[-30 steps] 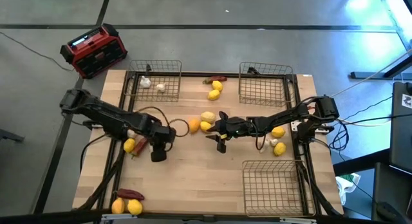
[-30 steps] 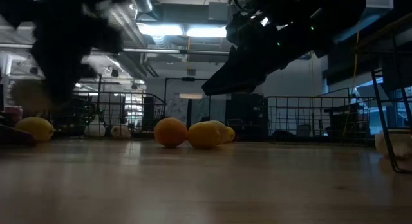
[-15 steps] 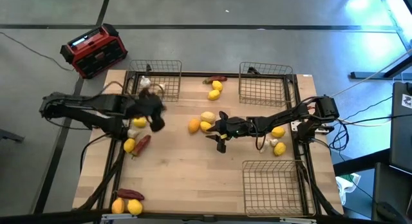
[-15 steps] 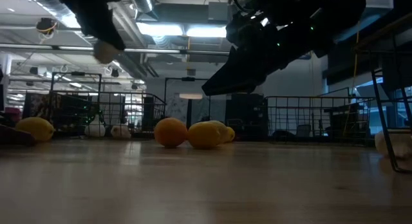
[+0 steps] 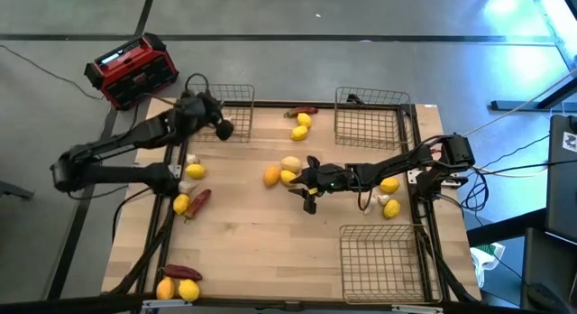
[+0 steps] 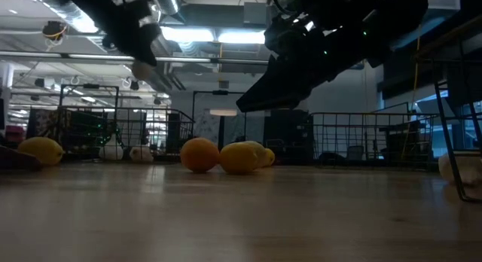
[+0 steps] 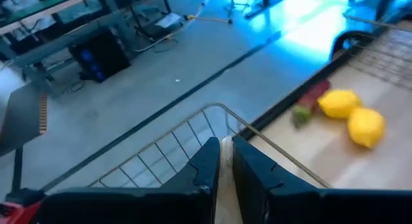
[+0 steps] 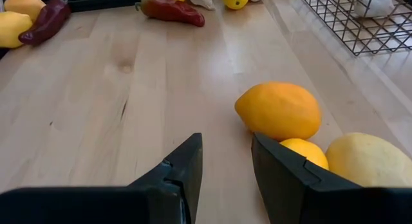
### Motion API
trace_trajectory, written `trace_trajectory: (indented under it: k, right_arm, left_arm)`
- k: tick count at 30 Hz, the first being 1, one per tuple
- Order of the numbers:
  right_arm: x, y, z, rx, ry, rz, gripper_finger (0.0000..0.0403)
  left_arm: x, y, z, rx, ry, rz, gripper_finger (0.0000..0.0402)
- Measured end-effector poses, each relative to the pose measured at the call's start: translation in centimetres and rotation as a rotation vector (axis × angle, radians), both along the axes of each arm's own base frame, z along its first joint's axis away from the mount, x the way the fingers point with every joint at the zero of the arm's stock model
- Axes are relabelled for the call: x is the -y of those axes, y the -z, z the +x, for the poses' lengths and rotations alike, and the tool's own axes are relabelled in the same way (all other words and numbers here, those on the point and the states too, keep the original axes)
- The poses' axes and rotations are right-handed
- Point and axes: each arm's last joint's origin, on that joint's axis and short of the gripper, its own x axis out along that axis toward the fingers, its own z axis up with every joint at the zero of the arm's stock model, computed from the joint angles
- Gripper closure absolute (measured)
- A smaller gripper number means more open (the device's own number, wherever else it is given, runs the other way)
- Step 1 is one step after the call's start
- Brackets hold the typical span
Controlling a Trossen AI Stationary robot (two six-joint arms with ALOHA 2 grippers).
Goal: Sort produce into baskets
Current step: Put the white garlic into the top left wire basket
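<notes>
Left hand clamped on whitish bulb, above far-left basket. Centre over mesh before release. Right hand part open, empty, orange fruit just ahead.

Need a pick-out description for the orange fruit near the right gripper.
Start at the right gripper, near the table's middle. A tight cluster of three fruits lies just beside it. The orange fruit is the cluster's outermost piece toward the left arm's side, deeper orange than its two yellow neighbours.

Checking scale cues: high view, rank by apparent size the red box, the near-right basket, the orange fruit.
1. Basket, near right
2. Red box
3. Orange fruit, by far the smallest
</notes>
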Motion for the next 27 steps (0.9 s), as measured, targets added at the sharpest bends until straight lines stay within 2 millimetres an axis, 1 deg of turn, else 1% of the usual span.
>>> trace_trajectory:
  k: [7,12,19,23,27]
  right_arm:
    - [0.0,0.1,0.0,-0.007,0.000,0.000,0.0269]
    - [0.0,0.1,0.0,-0.006,0.000,0.000,0.0269]
    - [0.0,0.1,0.0,-0.006,0.000,0.000,0.0269]
    - [0.0,0.1,0.0,-0.006,0.000,-0.001,0.0269]
    - [0.0,0.1,0.0,-0.006,0.000,-0.001,0.0269]
  left_arm:
    - [-4.1,2.6,-0.4,-0.056,-0.120,-0.072,0.0370]
    - [-6.1,4.3,-0.4,-0.113,-0.188,-0.127,0.0370]
    - [-7.5,6.0,-0.4,-0.178,-0.226,-0.186,0.0370]
    - [-7.8,6.6,-0.4,-0.180,-0.244,-0.216,0.0370]
    - [-7.8,6.8,-0.2,-0.177,-0.227,-0.229,0.0370]
